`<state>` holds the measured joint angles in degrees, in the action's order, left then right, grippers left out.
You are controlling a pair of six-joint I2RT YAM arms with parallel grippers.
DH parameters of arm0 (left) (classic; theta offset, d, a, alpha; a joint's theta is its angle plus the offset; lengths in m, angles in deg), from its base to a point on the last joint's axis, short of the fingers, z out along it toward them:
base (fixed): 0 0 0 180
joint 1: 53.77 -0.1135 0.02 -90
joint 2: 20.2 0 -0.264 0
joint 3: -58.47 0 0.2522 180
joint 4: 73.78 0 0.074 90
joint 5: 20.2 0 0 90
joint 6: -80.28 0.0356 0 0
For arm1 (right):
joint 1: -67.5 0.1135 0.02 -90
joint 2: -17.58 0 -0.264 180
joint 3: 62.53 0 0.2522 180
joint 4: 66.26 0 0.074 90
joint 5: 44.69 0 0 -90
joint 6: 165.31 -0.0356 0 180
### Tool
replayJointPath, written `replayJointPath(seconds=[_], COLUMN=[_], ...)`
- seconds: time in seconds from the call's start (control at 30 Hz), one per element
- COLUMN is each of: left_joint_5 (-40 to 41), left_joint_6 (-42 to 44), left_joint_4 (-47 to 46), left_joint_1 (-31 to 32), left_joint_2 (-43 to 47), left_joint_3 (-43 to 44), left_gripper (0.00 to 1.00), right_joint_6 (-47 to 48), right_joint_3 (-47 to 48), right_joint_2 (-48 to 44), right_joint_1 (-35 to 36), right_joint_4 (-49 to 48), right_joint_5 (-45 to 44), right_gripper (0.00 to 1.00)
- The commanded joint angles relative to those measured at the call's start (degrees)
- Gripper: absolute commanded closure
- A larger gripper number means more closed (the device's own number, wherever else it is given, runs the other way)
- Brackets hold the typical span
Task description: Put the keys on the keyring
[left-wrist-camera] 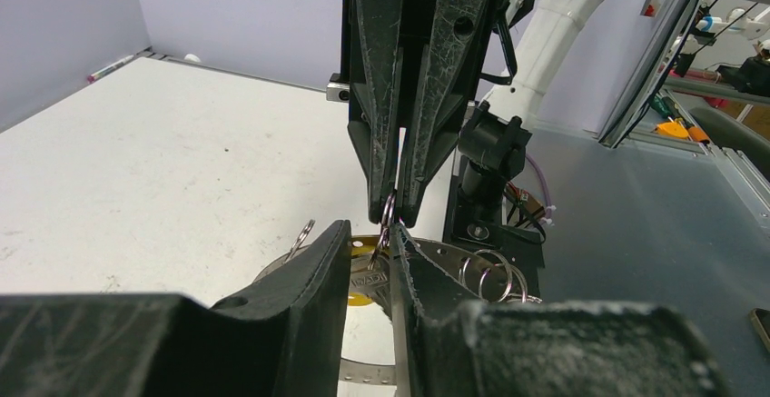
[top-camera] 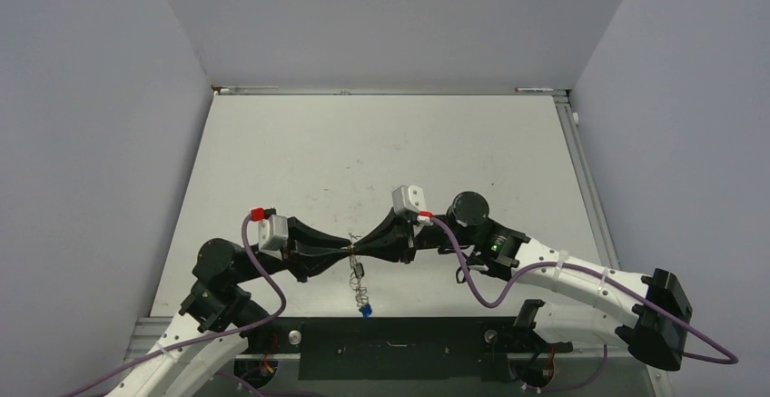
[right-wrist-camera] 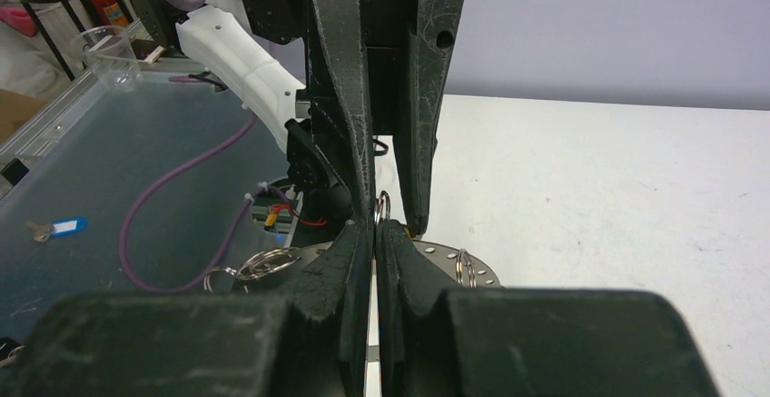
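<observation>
Both grippers meet tip to tip over the table's near edge. My right gripper point(right-wrist-camera: 374, 226) is shut on a small split ring point(right-wrist-camera: 383, 204), also visible in the left wrist view point(left-wrist-camera: 389, 208). My left gripper point(left-wrist-camera: 370, 229) stands slightly open; a yellow-headed key point(left-wrist-camera: 360, 299) hangs from that ring in the gap between its fingers. Under both curves the keyring point(left-wrist-camera: 368, 377), a wide silvery loop with small holes. More small rings point(left-wrist-camera: 495, 274) hang on it. In the top view the bunch dangles below the grippers, with a blue-headed key point(top-camera: 365, 310) lowest.
The white table point(top-camera: 381, 152) stretches away behind the grippers, walled on three sides. Below the near edge lies a dark floor with purple cables point(right-wrist-camera: 172, 224), a blue-tagged key point(right-wrist-camera: 59, 227) and a clear plastic cup point(right-wrist-camera: 109, 52). The arm bases point(top-camera: 390, 347) sit apart at the table's near edge.
</observation>
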<state>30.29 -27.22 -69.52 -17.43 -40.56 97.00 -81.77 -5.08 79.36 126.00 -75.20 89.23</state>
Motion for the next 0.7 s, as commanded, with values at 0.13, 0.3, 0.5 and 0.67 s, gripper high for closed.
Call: replayJointPath(seconds=[0.13,0.3,0.5,0.67], left_joint_5=[0.25,0.56,3.72,5.05], left_joint_6=[0.09,0.67,3.89,5.63], left_joint_4=[-0.61,-0.06,4.30,6.24], left_joint_1=[0.07,0.14,0.07,0.03], left_joint_2=[-0.09,0.33,0.62,0.41], left_joint_3=[1.15,1.41,3.23,3.94], left_gripper=[1.00,1.00,1.00,1.00], right_joint_6=[-0.57,-0.48,2.16,11.27], right_joint_3=[2.90,2.90,4.44,9.84], right_joint_2=[1.06,1.11,0.55,-1.01], right_joint_1=[1.70,1.74,1.79,1.78], right_joint_4=[-8.28,-8.29,-2.97,13.65], right_joint_5=[1.70,1.53,0.40,-3.80], right_gripper=[0.95,0.95,0.94,0.67])
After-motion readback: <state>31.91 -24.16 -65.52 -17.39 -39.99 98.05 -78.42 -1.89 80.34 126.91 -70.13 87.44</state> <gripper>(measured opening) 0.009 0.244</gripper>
